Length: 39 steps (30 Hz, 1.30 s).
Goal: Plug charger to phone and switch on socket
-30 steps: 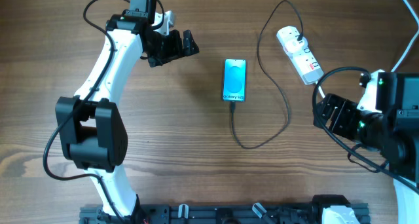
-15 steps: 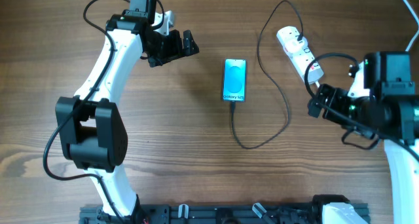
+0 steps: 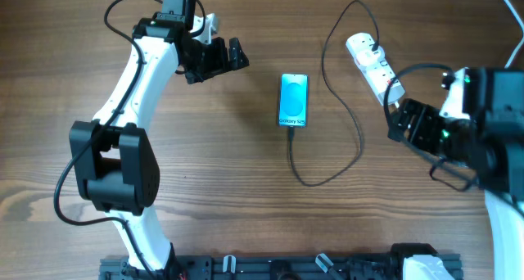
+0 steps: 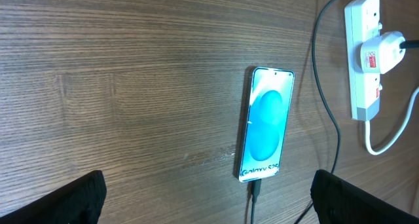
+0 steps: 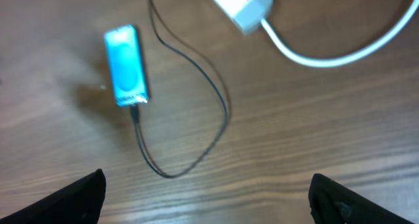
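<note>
Right claw (image 3: 399,122), released and empty, is hovering at the socket's (image 3: 375,67) 5 o'clock, well above it, touching neither it nor the charger (image 4: 386,47) cable.

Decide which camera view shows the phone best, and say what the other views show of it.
The left wrist view: the phone is large and sharp, its Galaxy lettering readable, the charger at its lower end. Overhead shows it whole but small; the right wrist view shows it small and blurred.
</note>
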Available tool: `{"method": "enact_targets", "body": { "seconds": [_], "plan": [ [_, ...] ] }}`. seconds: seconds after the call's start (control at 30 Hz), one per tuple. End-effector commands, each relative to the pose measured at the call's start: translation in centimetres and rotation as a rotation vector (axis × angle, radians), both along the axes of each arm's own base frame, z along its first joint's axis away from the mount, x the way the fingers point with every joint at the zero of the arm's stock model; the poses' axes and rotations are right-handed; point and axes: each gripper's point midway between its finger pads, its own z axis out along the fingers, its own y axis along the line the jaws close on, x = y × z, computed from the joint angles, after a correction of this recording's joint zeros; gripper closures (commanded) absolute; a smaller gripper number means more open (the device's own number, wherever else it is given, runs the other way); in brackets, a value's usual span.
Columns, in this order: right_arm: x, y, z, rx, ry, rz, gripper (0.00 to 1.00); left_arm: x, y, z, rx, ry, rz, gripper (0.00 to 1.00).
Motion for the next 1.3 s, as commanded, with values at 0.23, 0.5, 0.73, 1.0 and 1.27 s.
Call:
{"method": "enact_targets", "body": {
  "seconds": [0.23,0.5,0.73,1.0,1.27],
  "plan": [
    [-5.0,-1.1,4.3,-0.088,-0.275,0.008,0.0,0.0,0.1,-0.3,0.009,0.001,-0.007,0.0],
    [-4.2,-0.4,1.7,-0.061,-0.391,0.026,0.0,0.0,0.1,-0.3,0.009,0.001,-0.007,0.0],
    [-3.0,0.0,-1.9,-0.047,-0.505,0.039,0.0,0.0,0.1,-0.3,0.009,0.001,-0.007,0.0],
    [-2.4,0.2,-3.9,-0.039,-0.651,0.05,0.0,0.0,0.1,-0.3,0.009,0.001,-0.007,0.0],
    [-1.5,1.7,-3.6,-0.053,-0.818,0.161,0.0,0.0,0.1,-0.3,0.009,0.001,-0.007,0.0]
  ]
}}
